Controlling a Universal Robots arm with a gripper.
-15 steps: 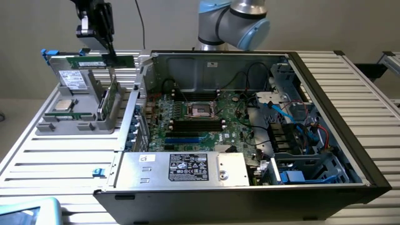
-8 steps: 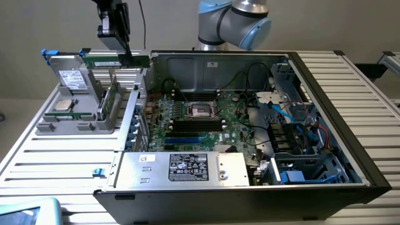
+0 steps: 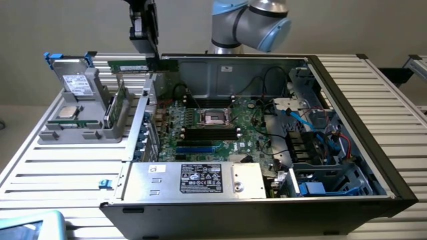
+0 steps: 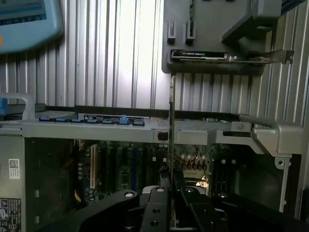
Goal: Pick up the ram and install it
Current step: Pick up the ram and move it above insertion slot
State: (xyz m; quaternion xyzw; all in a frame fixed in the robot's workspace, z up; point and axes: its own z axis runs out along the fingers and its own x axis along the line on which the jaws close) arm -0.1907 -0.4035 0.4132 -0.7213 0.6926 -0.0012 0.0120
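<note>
Currently the gripper (image 3: pixel 155 59) is pinching the ram (image 3: pixel 137 66) – black fingers pressed together on the thin board, holding it in the air over the back corner of the open computer case (image 3: pixel 373 150) on the exterior view's left. The ram is showing as a flat, narrow green stick with small dark chips. Its long axis is running level, left to right across the exterior view, roughly parallel to the black memory slots (image 3: pixel 210 133) on the motherboard (image 3: pixel 247 145) below and well apart from them. In the wrist view the ram (image 4: pixel 170 121) is appearing edge-on as a thin dark line coming out between the matte black gripper (image 4: pixel 170 193) fingers.

The case is sitting on a ribbed aluminium table (image 3: pixel 60 165). A shiny boxy power supply (image 3: pixel 200 179) with a black label is lying at the case's near side. A grey moulded fixture (image 3: pixel 80 132) on the exterior view's left is holding a square silver-topped processor (image 3: pixel 67 111) and a boxy metal drive (image 3: pixel 79 82) – white label facing up.
</note>
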